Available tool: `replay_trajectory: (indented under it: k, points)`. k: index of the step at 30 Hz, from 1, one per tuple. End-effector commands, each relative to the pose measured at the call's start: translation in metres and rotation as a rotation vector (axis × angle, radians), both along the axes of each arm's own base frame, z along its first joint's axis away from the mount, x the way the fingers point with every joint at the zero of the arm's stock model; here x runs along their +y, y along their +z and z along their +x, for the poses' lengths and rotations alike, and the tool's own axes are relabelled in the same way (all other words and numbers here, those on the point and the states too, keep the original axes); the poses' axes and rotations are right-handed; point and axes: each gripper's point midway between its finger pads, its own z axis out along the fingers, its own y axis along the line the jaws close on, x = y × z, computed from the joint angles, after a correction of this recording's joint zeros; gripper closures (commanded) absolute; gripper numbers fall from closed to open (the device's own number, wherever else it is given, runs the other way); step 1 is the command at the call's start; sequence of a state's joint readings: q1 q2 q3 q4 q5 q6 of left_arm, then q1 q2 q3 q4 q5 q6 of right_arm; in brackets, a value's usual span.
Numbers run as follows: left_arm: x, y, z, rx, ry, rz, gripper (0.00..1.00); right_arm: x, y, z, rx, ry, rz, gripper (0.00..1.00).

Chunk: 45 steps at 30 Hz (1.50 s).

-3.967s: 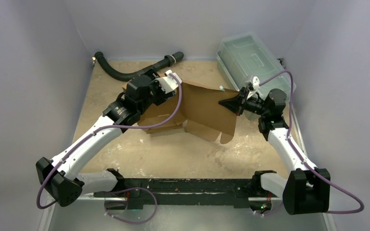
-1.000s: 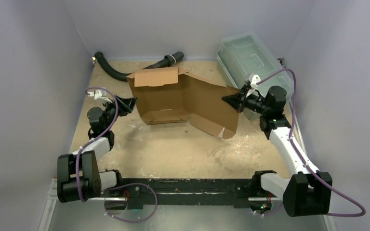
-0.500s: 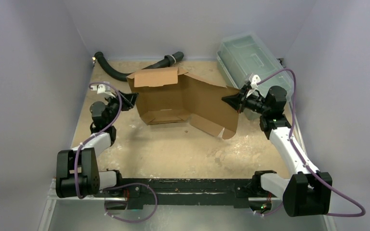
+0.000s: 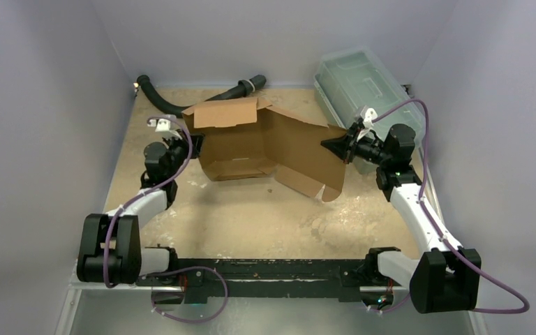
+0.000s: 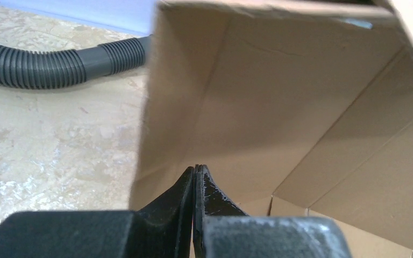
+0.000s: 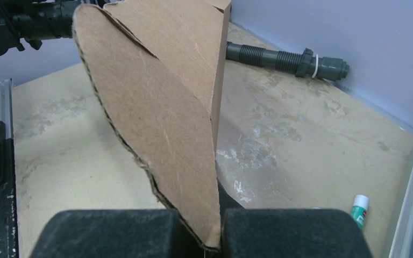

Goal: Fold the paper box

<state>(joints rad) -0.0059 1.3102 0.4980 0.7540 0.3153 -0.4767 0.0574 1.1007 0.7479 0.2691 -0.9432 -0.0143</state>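
At centre right of the top view, right claw pinches the raised flap of the paper box, which sits upper middle on the surface. Left claw, closed empty, points at the box's left wall; contact unclear. Risk: a push there against the single pinch could skew the sheet or tear the flap.

1. We log the paper box: matt brown corrugated cardboard, fuzzy cut edges.
2. Table beneath it: rough, scuffed pale pressed wood.
3. Hose behind it: ribbed dark plastic.
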Motion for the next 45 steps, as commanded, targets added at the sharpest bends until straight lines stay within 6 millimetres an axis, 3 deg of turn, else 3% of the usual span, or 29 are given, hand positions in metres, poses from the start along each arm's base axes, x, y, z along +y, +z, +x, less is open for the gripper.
replay_trajectory:
  k: [1,5,6,8,11,15,18,21,25,33,37,42,45]
  points:
    - [-0.007,0.025,-0.017,-0.111,0.047,0.064,1.00,0.002,0.025,-0.002,-0.072,0.031,0.009,1.00]
    - [-0.001,0.036,-0.038,-0.125,0.101,0.054,1.00,0.002,0.025,-0.001,-0.070,0.024,0.006,1.00]
    - [0.006,0.036,-0.041,-0.098,0.140,0.054,0.95,0.001,0.025,0.000,-0.070,0.022,0.006,1.00]
    - [0.024,0.031,-0.045,-0.017,0.234,0.047,0.72,0.000,0.024,0.001,-0.070,0.017,0.004,1.00]
    - [0.032,0.020,-0.049,0.079,0.219,-0.006,0.54,0.000,0.024,0.001,-0.067,0.015,0.004,1.00]
    - [0.046,-0.001,-0.043,0.156,0.128,-0.129,0.49,0.000,0.022,0.001,-0.065,0.019,0.003,1.00]
    - [0.034,-0.003,-0.032,0.142,0.033,-0.180,0.46,0.001,0.022,0.001,-0.062,0.023,0.003,1.00]
    - [0.027,-0.003,-0.018,0.131,-0.045,-0.206,0.46,0.002,0.021,0.001,-0.059,0.028,0.004,1.00]
    - [0.021,0.019,-0.014,0.001,-0.105,-0.218,0.45,0.002,0.022,0.000,-0.061,0.032,0.006,1.00]
    - [0.029,0.021,0.005,-0.078,-0.088,-0.146,0.45,0.003,0.022,-0.002,-0.061,0.042,0.011,1.00]
    - [0.033,0.025,0.005,-0.130,-0.049,-0.093,0.45,0.003,0.023,-0.002,-0.063,0.041,0.011,1.00]
    - [0.027,0.027,0.004,-0.141,-0.044,-0.079,0.56,0.003,0.022,-0.002,-0.062,0.045,0.012,1.00]
    - [0.011,0.025,0.001,-0.142,-0.073,-0.053,0.73,0.003,0.022,-0.002,-0.064,0.047,0.012,1.00]
